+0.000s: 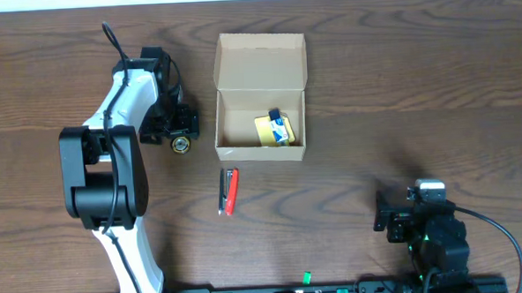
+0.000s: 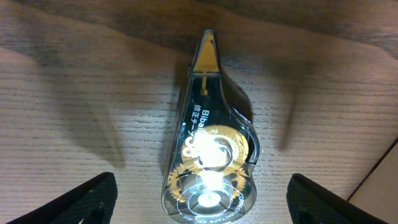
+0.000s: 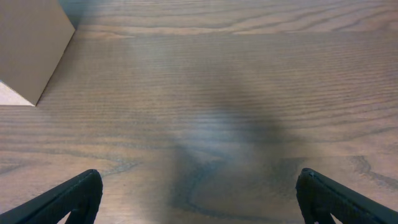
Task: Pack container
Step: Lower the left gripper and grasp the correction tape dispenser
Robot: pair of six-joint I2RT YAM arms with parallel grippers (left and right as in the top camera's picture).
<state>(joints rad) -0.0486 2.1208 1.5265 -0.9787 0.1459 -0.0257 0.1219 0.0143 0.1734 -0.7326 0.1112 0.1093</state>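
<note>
showing the pick-up step of packing: the container [image 1: 261, 152], a tan cardboard box with its flap lid thrown back, sits open with a yellow-and-blue item [image 1: 274, 129] already inside, near its right wall. the left gripper [image 2: 205, 198] hangs over a correction-tape dispenser [image 2: 208, 143] lying on the table [image 1: 417, 87] just off the container's left wall; its jaws stand wide, one on each side of the dispenser and clear of it. a red-and-black item [image 1: 230, 190] lies near the container's front wall, not yet packed. the right gripper [image 1: 394, 213] rests well apart from the container's front right corner, jaws spread and empty. the next move, by judgement, calls for closing squarely on the dispenser's flanks, lifting, then carrying it over the container's left rim.
</note>
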